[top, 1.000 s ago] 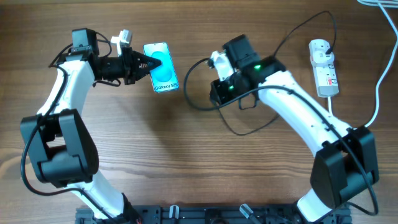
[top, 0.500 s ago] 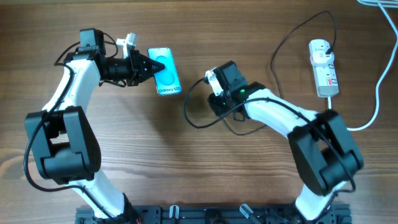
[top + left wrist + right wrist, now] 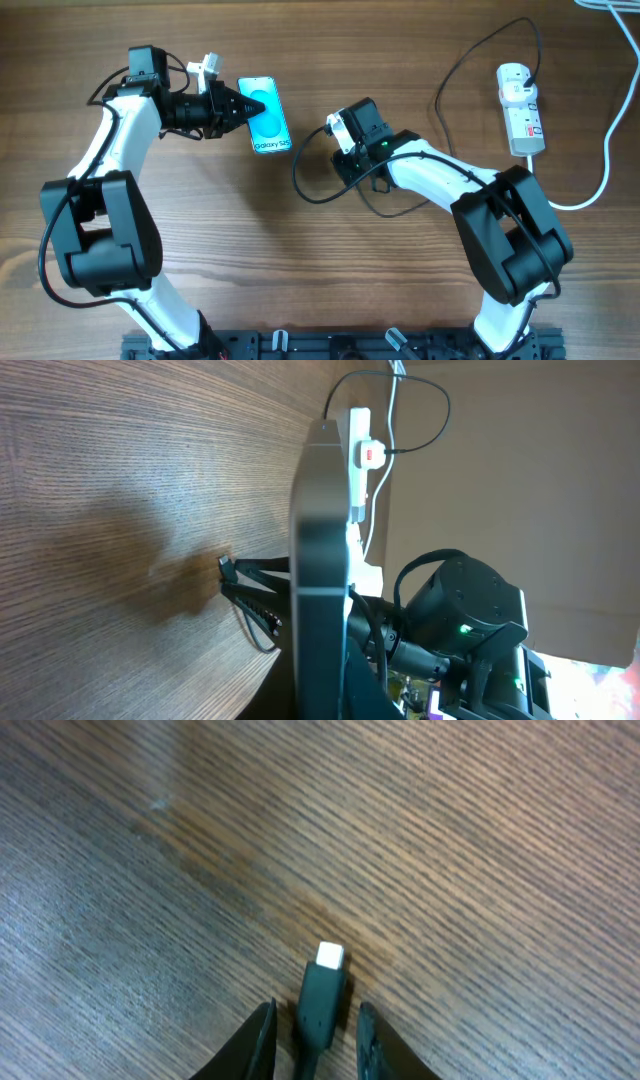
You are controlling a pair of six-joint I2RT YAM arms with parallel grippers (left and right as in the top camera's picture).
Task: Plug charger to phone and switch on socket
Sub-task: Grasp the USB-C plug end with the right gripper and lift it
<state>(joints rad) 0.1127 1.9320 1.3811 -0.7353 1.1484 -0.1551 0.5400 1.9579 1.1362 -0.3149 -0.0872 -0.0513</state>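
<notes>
The phone [image 3: 266, 116], its light-blue screen up, hangs above the table with my left gripper [image 3: 240, 105] shut on its left edge. The left wrist view has the phone [image 3: 320, 550] edge-on, filling the middle. My right gripper [image 3: 345, 160] sits right of the phone, closing on the charger [image 3: 322, 995] just behind its metallic plug tip [image 3: 329, 956], which pokes out between the fingertips [image 3: 262, 1032] low over the wood. The black cable [image 3: 300, 175] loops left and trails back to the white adapter [image 3: 515, 78] in the socket [image 3: 524, 120] at far right.
A thick white cord [image 3: 608, 140] runs from the socket along the table's right side. The socket with its red switch [image 3: 366, 455] also shows far behind the phone. Bare wood [image 3: 300, 270] lies between the arms' bases.
My right gripper has come down close to the table. The left gripper nudged the phone slightly right, then held still.
</notes>
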